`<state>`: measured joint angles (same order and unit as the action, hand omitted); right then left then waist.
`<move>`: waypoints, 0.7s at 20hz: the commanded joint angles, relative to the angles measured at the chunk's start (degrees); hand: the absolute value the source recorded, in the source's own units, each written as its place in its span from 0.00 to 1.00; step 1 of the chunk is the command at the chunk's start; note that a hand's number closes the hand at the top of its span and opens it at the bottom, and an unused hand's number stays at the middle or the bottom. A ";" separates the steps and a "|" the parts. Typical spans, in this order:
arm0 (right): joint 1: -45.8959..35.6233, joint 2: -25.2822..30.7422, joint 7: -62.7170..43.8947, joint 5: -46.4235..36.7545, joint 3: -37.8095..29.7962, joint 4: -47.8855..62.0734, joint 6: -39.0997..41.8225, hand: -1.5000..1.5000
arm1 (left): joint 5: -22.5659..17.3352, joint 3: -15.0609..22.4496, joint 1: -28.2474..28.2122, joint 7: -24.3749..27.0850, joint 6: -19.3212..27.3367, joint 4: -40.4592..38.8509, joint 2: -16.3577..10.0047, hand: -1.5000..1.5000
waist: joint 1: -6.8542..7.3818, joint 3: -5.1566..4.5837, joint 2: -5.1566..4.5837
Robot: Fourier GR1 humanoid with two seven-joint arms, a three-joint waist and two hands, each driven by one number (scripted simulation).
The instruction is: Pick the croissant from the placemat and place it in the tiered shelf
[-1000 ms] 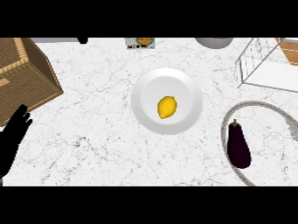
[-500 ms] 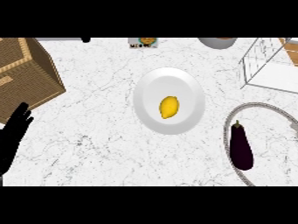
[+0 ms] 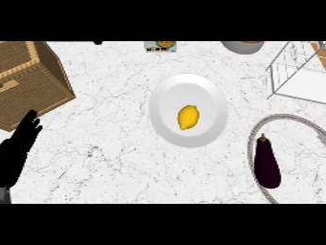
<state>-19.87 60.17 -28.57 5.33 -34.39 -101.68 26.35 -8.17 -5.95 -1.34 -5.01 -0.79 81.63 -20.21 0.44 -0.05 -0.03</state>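
We open on the white marble bench [image 3: 109,158], which carries everything in the head view. At its upper left corner sits the big wicker basket [image 3: 24,81], set at an angle. Over at the upper right we have the tiered shelf [image 3: 303,88], a white wire frame running off the edge, and from what we can see nothing from the task lies in it.

Below the shelf is the grey oval placemat [image 3: 287,117], partly cut off at the right. In the middle of the bench stands the white plate [image 3: 186,88].

Now the left robot hand [image 3: 14,148]: it shows at the lower left edge, fingers straight and close together, pointing up, holding nothing, simply resting well apart from the placemat. The right robot hand does not show at all.

On the placemat we see a dark purple eggplant [image 3: 267,162], lying lengthwise with its stem toward the shelf. We spot no croissant anywhere now, but this is not the thing to move. A yellow lemon [image 3: 187,117] rests on the plate.

By our reckoning the task is under way: the right hand has taken the croissant off the placemat, and the carry and placing in the shelf are left.
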 commanded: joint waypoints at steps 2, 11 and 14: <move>-3.70 4.19 4.16 -4.91 1.69 8.57 -0.01 1.00 | -1.47 -2.03 1.60 -3.69 -1.69 2.05 -1.58 0.50 | 0.25 0.05 -0.06; -13.29 5.09 10.64 -14.84 13.74 21.84 -5.79 1.00 | 2.39 0.06 0.76 0.46 -1.04 -0.86 2.15 0.50 | 0.86 0.02 -0.28; -16.82 3.64 12.40 -18.98 17.59 25.18 -9.24 1.00 | 3.14 -0.43 3.68 1.63 -0.97 -4.59 2.39 0.50 | 0.79 0.00 -0.35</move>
<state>-33.71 65.50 -19.27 -8.49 -21.19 -80.92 21.08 -6.63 -6.82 1.01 -5.99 -2.08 80.65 -19.18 1.25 -0.04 -0.27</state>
